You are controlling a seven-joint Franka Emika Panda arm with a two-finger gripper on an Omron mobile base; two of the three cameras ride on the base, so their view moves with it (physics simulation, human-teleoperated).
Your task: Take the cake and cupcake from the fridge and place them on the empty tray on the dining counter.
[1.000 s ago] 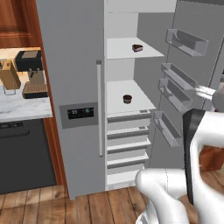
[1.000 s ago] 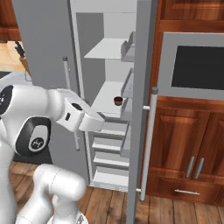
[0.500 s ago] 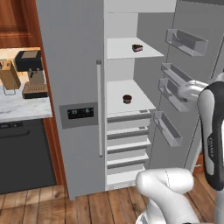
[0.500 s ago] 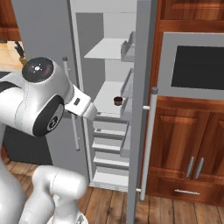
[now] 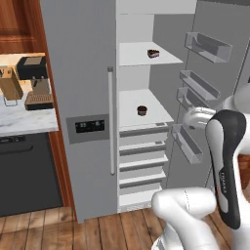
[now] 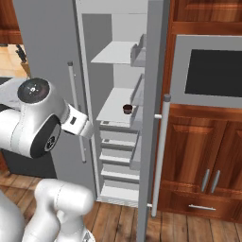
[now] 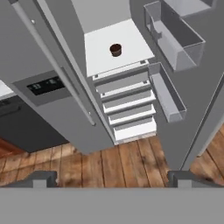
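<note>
A coffee machine (image 5: 35,80) stood on the marble wall counter (image 5: 24,122) beside a knife block (image 5: 10,85), above a dark dishwasher (image 5: 27,176). A built-in oven (image 6: 208,71) sat over wood cabinets (image 6: 203,170). The floor (image 5: 97,232) was wood planks.

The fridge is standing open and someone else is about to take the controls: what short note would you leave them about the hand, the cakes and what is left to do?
Hand: its fingertips stand wide apart, open and holding nothing, facing the fridge from outside.
Fridge: right door swung open, left door shut.
Cake: on the upper shelf, untouched.
Cupcake: on the shelf below, above the drawers; also seen in the hand view.
Done: fridge opened.
Left: pick up the cake and cupcake and carry each to the tray on the dining counter.
</note>
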